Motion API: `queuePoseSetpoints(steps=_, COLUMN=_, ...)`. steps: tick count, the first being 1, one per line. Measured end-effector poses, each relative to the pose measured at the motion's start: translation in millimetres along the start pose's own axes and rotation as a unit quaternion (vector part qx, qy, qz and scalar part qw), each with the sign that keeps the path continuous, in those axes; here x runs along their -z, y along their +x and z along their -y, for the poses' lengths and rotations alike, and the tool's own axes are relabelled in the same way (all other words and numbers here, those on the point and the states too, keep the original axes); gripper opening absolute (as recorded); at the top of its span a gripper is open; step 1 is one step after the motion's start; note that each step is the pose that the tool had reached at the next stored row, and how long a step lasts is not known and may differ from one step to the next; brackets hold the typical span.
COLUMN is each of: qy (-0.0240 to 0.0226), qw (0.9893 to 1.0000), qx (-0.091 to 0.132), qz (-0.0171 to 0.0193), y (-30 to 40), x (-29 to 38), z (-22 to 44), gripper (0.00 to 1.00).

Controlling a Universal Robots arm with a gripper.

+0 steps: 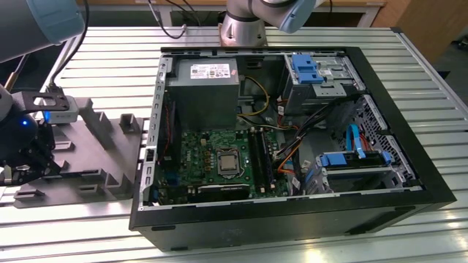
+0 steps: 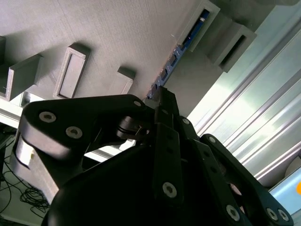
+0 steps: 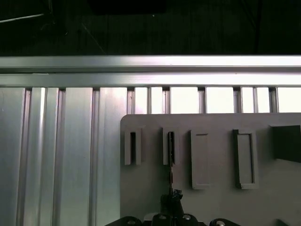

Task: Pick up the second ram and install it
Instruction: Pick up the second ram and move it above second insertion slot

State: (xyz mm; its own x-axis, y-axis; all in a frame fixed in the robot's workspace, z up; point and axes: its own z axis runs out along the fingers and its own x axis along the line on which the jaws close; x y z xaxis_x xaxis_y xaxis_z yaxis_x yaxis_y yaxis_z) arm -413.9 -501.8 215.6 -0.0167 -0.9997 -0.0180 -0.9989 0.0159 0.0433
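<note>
Down over the tray [image 3: 216, 197], the pincer [image 2: 162, 96] is clenched on the ram [image 2: 175, 57].
Its fingers [image 2: 165, 141] stand almost together, with only the thin board between their tips, gripping the ram's near end. The ram stands on edge and runs straight out ahead of the pincer, its far end in a slotted holder [image 3: 164, 147] of the tray. The ribbed bench [image 3: 70, 141] lies beyond the tray, past that far end. The open computer case [image 1: 292, 219] sits well apart from the pincer.
</note>
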Motion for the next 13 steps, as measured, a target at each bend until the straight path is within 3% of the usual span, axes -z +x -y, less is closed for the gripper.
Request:
queuePoseSetpoints(steps=5, qy=0.0, qw=1.0, qx=0.0, qz=0.0, y=0.0, x=0.0, z=0.0, gripper=0.11)
queuePoseSetpoints(steps=10, qy=0.0, qw=1.0, qx=0.0, qz=0.0, y=0.0, x=0.0, z=0.0, gripper=0.35)
queuePoseSetpoints(steps=13, qy=0.0, qw=1.0, qx=0.001, qz=0.0, y=0.0, x=0.0, z=0.0, gripper=0.42)
